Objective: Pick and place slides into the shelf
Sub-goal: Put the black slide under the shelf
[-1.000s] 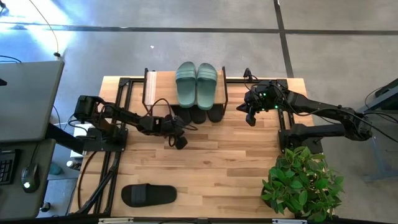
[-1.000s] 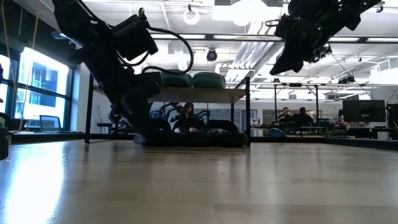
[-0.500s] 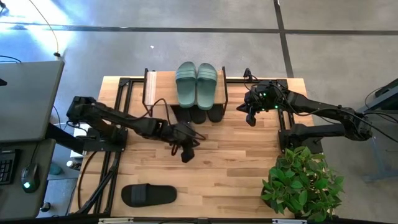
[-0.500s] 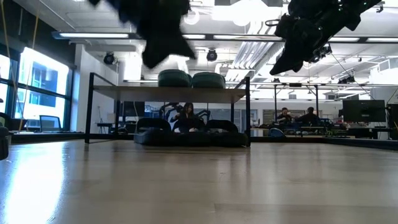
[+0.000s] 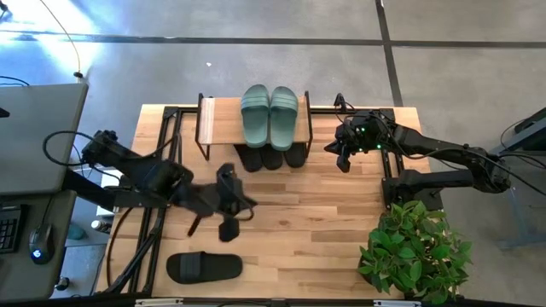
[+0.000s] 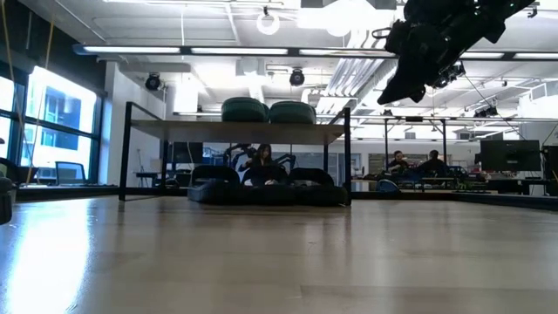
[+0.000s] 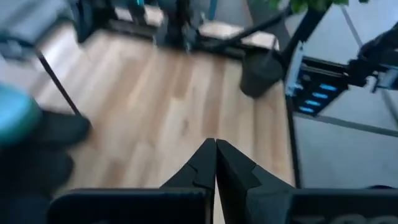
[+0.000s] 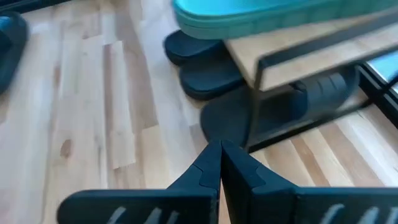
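Two sage-green slides (image 5: 270, 115) sit on the shelf (image 5: 218, 122) and three black ones (image 5: 273, 157) beneath it, just beside your right gripper (image 5: 343, 161), whose fingers are pressed together. Your left gripper (image 5: 227, 228), also closed and empty, hovers near the lone black slide (image 5: 203, 267), which only the high view shows. People sit beyond the wooden table (image 6: 279, 262).

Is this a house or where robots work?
Probably a robot lab in a big open office. People sit at desks behind the table, pipes and lights hang overhead, and a keyboard sits nearby.
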You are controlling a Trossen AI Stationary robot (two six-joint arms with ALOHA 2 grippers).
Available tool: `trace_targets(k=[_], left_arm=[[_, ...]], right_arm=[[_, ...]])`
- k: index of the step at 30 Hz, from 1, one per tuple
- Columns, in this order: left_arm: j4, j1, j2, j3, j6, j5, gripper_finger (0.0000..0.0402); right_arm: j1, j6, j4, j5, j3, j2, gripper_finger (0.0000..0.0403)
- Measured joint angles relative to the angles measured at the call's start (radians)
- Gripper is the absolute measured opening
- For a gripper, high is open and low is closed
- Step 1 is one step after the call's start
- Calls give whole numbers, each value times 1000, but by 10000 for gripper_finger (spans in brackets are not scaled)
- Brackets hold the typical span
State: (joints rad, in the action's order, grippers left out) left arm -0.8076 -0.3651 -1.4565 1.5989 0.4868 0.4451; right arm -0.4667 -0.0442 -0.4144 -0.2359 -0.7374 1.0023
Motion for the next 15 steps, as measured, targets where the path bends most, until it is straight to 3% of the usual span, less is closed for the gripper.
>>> trace_targets(k=[9,15], left_arm=[[-198,-181,-21,21,441,-15,1],[-331,-233,-46,20,812,-92,0]], right_arm=[[0,81,-15,110,0,0,0],[0,79,-18,122,0,0,0]])
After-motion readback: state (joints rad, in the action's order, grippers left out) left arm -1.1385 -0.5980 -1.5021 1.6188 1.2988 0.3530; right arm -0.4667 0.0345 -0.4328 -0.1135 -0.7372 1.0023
